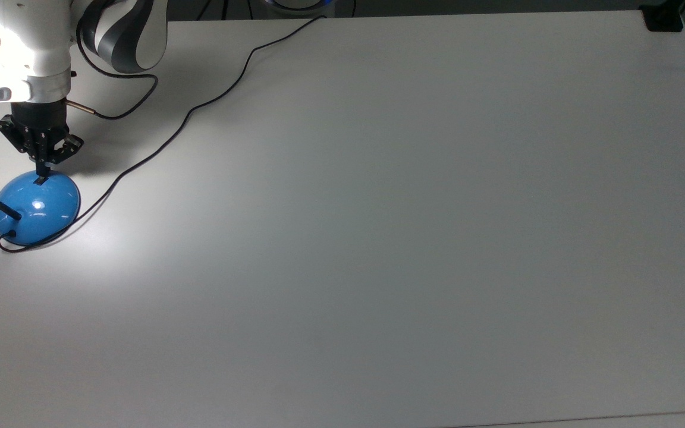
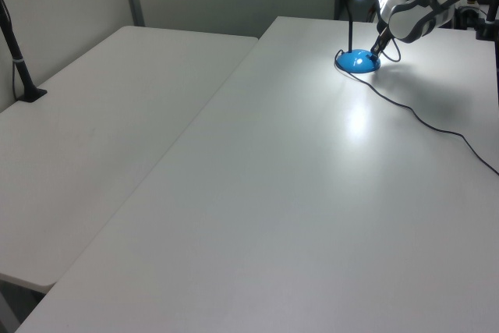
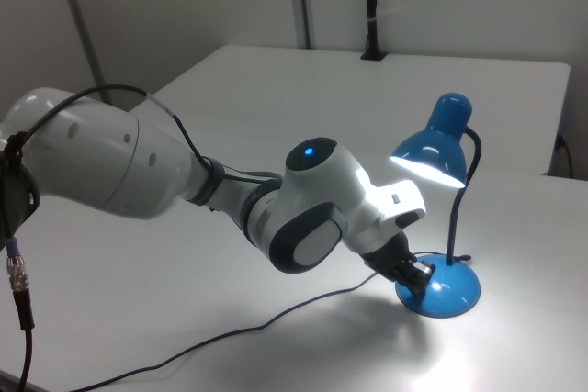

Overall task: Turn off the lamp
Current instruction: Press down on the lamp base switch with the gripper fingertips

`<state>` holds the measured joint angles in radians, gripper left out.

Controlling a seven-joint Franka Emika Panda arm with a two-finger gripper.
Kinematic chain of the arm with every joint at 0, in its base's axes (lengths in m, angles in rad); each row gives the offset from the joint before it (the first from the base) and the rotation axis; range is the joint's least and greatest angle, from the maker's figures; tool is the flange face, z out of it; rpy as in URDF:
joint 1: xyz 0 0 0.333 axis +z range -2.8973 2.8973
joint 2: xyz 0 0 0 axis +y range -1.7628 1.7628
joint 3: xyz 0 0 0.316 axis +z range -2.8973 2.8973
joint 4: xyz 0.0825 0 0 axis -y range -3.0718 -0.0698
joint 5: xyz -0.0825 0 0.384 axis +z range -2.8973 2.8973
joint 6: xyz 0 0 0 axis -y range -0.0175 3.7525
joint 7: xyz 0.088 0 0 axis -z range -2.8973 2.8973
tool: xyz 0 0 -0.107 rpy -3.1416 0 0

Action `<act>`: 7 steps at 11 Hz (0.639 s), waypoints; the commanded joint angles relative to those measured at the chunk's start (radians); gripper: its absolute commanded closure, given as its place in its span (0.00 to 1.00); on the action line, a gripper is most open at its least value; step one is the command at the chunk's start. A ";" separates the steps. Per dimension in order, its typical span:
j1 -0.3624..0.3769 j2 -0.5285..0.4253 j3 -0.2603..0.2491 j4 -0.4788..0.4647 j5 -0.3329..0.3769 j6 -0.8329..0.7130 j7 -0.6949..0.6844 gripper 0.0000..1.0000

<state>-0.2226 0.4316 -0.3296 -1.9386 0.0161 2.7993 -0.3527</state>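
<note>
The lamp [image 1: 36, 205] sat on the desk [image 1: 378, 238], its light on. Your gripper [image 1: 40, 172] had its fingers pinched together, tip on the switch [image 1: 39, 179]. The base looked smooth, hard and slippery. You needed only a push there, no hold.

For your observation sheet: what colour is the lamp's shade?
Glossy blue, like the base; the lamp's shade shows best in the right view.
</note>
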 commanded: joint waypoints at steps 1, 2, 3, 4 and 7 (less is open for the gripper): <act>-0.014 0.015 0.024 0.032 0.038 0.019 -0.034 1.00; -0.017 0.007 0.024 0.030 0.039 0.017 -0.046 1.00; -0.023 0.000 0.030 0.029 0.039 0.017 -0.052 1.00; -0.026 -0.002 0.046 0.029 0.045 0.017 -0.052 1.00; -0.024 0.002 0.056 0.030 0.076 0.017 -0.055 1.00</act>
<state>-0.2341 0.4367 -0.2962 -1.9042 0.0578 2.7993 -0.3695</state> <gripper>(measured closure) 0.991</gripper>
